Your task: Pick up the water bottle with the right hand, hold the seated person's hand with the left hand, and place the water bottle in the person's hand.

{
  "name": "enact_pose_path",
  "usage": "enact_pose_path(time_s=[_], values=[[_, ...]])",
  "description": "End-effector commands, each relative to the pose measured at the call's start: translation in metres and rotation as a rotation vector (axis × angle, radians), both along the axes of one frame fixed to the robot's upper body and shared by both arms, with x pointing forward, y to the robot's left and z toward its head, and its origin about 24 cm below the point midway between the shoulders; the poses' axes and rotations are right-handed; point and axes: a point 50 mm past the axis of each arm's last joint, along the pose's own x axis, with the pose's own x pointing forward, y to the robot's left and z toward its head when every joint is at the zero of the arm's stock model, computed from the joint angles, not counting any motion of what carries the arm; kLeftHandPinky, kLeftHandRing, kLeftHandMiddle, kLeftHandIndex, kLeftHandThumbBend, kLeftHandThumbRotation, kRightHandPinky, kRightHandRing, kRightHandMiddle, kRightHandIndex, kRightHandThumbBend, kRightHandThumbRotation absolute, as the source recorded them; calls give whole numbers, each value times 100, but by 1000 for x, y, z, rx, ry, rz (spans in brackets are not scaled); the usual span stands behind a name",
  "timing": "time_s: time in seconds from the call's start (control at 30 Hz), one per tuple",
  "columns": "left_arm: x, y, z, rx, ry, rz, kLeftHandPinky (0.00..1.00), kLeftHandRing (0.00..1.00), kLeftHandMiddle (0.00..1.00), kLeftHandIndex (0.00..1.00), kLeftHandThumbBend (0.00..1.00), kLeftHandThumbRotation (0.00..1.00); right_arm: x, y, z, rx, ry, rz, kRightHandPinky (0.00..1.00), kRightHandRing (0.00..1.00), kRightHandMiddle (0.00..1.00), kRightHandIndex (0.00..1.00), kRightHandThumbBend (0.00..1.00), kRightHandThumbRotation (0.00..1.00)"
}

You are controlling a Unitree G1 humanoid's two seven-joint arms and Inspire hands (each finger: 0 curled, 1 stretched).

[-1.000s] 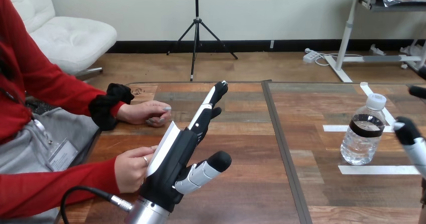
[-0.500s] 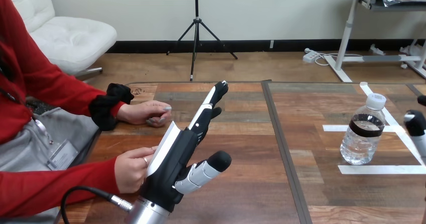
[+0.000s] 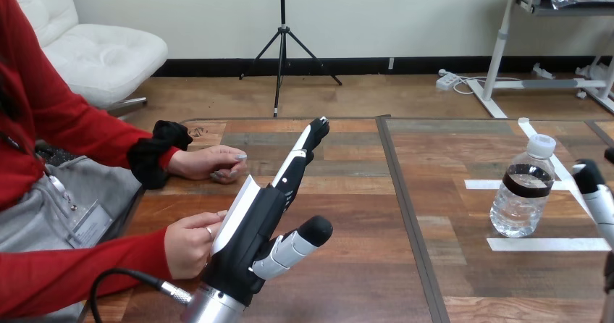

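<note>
A clear water bottle with a white cap and a dark band stands upright on the right half of the table. My right hand shows at the right edge, just right of the bottle and apart from it, its visible finger straight and holding nothing. My left hand is raised over the table's left half with its fingers straight, pointing away from me, and its thumb spread to the right. The person's nearer hand lies against the white back of my left hand. Their farther hand rests on the table beyond it.
White tape strips mark the wooden table around the bottle. A dark seam runs down the table's middle. The person's red-sleeved arms come in from the left edge.
My right hand drew back toward the right edge, then edged slightly back toward the bottle; less of its upper finger shows. The left hand, the person's hands and the bottle have not moved.
</note>
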Motion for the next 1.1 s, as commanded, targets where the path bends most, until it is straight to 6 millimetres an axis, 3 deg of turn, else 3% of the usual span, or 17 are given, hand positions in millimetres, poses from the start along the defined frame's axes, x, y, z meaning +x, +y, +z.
enact_pose_path(time_s=[0.0,0.5,1.07], values=[[10,-2,20,-14,-93,-6,100,100,100,100,100,100,24,6,11,-13,-25,49,91,92,89,90,100,56],[10,0,20,-11,-95,-6,98,100,100,100,100,100,32,10,-4,-7,84,51,99,97,92,95,100,56],[10,2,21,-20,-95,-7,97,100,100,100,100,100,37,11,-16,-24,188,43,99,97,93,97,100,57]])
